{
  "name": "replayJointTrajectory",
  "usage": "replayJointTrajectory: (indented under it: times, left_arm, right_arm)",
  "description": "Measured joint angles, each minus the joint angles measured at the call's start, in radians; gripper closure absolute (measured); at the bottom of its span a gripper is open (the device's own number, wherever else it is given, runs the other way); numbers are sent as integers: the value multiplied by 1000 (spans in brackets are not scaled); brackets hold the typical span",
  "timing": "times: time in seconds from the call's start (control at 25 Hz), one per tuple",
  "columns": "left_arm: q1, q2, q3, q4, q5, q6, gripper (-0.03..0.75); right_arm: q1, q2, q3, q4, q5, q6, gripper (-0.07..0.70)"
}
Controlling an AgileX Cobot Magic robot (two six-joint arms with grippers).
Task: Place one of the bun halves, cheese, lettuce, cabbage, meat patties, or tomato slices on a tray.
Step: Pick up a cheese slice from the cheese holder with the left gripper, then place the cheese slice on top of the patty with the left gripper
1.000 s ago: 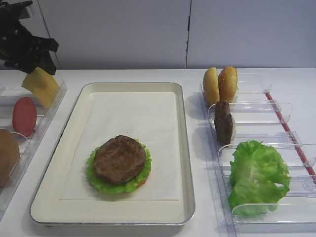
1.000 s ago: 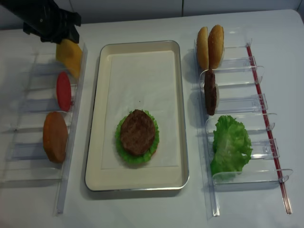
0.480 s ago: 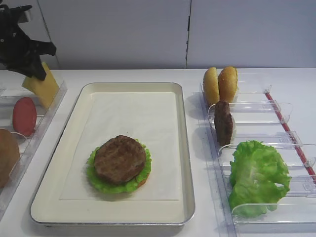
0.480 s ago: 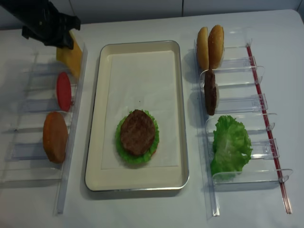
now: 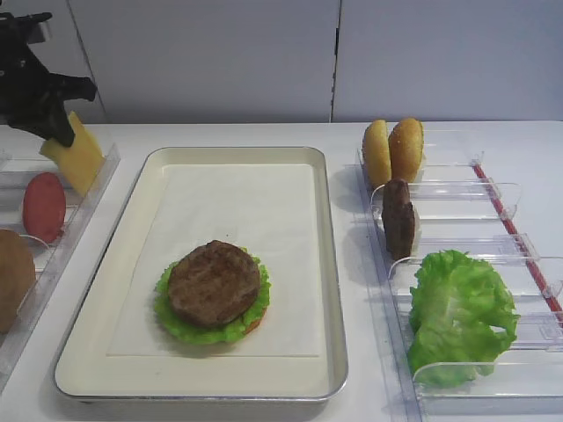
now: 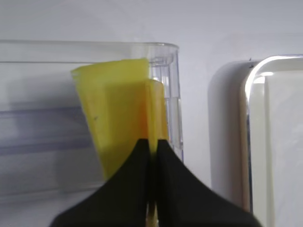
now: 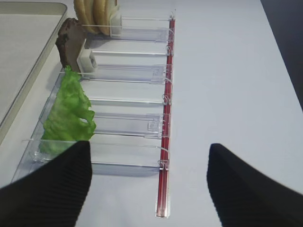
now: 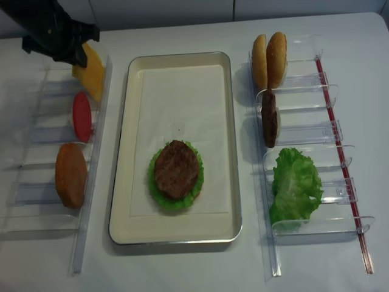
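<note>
The cheese (image 6: 157,111) stands on edge in the far slot of the left clear rack (image 8: 36,182); it is golden-orange, with a paler yellow slice (image 6: 111,118) beside it. My left gripper (image 6: 154,144) is shut on the orange slice's near edge. From above, this gripper (image 8: 74,58) sits over the cheese (image 8: 92,76). The tray (image 5: 328,246) holds a meat patty (image 5: 214,283) on lettuce (image 5: 171,323) and a bun half. My right gripper (image 7: 149,189) hangs open by the right clear rack, holding nothing.
The left rack also holds a tomato slice (image 5: 43,207) and a bun half (image 5: 13,277). The right rack (image 5: 493,211) carries two bun halves (image 5: 391,151), a patty (image 5: 398,218) and lettuce (image 5: 459,312). A red strip (image 7: 165,142) runs along its outer side.
My left gripper's jaws have closed from open onto the cheese slice, and the gripper has shifted slightly left. Nothing on the tray or in the right rack has moved.
</note>
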Motion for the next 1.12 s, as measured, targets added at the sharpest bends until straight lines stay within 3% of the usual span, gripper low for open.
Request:
replayJointTrajectory:
  times: [0.52, 1.12]
  left_arm:
    - [0, -158, -6, -28, 13, 6, 718]
    - [-20, -315, -7, -84, 144, 44, 718]
  right_arm:
    - [0, 0, 0, 0, 0, 0, 87]
    - [0, 0, 0, 0, 0, -2, 87]
